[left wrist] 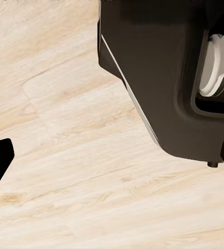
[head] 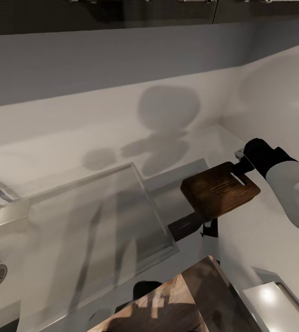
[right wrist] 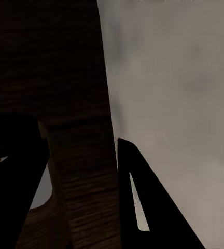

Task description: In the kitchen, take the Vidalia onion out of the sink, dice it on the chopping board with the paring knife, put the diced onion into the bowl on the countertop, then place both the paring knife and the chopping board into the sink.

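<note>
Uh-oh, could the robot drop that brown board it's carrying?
Maybe. The right tool pinches the chopping board only at its slot-handle end, so most of the board sticks out unsupported above the countertop; it might tilt or slip out. It also still has to get across to the sink, so it could bump the sink's rim.

The chopping board (head: 219, 190) is dark brown wood with visible grain, slightly glossy. The countertop (head: 260, 230) looks matt, smooth pale grey. The sink (head: 98, 221) is dull grey steel. The floor (left wrist: 65, 155) is pale, smooth wood planking.
</note>
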### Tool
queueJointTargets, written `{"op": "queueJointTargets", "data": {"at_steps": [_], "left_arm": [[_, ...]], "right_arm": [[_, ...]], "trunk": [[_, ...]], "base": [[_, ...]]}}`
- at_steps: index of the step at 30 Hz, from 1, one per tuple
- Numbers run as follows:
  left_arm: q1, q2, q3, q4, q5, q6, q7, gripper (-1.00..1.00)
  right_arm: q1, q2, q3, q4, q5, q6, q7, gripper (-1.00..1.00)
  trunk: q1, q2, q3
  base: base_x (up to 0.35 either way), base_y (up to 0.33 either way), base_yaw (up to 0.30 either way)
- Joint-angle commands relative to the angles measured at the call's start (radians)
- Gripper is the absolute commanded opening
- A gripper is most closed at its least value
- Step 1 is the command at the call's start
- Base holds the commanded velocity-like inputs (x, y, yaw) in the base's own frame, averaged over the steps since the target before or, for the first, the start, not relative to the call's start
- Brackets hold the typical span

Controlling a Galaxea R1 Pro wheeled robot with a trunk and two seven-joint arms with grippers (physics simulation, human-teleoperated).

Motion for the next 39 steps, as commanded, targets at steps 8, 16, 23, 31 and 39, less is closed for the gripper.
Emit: {"op": "queueJointTargets", "data": {"at_steps": [8,16,23,31,39], "left_arm": [[0.001,0.000,0.000,-0.002,0.000,-0.001,0.003,1.00],[0.001,0.000,0.000,0.006,0.000,-0.001,0.003,1.00],[0.001,0.000,0.000,0.009,0.000,-0.001,0.003,1.00],[0.001,0.000,0.000,0.009,0.000,-0.001,0.003,1.00],[0.001,0.000,-0.001,0.009,0.000,-0.001,0.003,1.00]], "right_arm": [[0.000,0.000,0.003,-0.002,0.008,0.002,0.010,-1.00],[0.000,0.000,0.003,-0.002,0.008,0.002,0.012,-1.00],[0.000,0.000,0.003,-0.002,0.007,0.002,0.015,-1.00],[0.000,0.000,0.003,-0.002,0.005,0.003,0.016,-1.00],[0.000,0.002,0.003,-0.002,0.004,0.004,0.016,-1.00]], "trunk": [[0.001,-0.002,0.011],[0.001,-0.002,0.024],[0.001,-0.002,0.035],[0.001,-0.002,0.047],[0.001,-0.002,0.060]], "base": [[0.000,0.000,0.000],[-0.065,0.002,0.000],[-0.228,0.107,0.000],[-0.185,0.141,0.000],[-0.016,0.013,0.000]]}}
